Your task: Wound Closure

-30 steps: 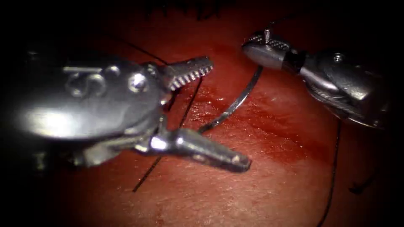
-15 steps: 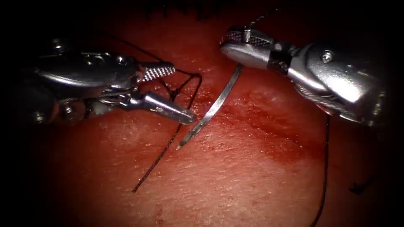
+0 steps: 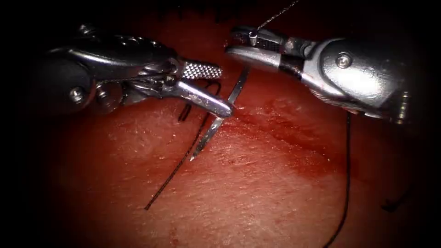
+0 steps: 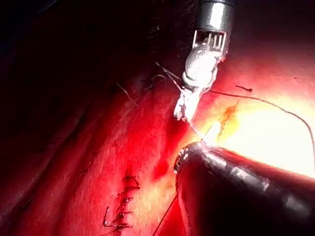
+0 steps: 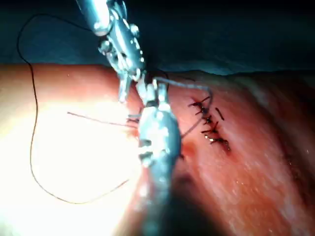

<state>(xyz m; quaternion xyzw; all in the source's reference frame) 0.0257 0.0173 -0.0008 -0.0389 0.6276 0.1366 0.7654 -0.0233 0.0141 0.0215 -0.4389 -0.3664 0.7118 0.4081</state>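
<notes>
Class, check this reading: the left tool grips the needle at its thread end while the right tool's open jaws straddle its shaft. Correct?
Wrong tools. In the endoscope view the right tool grips the needle at its thread end; the left tool straddles its shaft with open jaws.

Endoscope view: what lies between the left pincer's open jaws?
The needle crosses there, its upper end held in the right pincer; the left pincer gapes around its shaft, above the tissue.
</notes>
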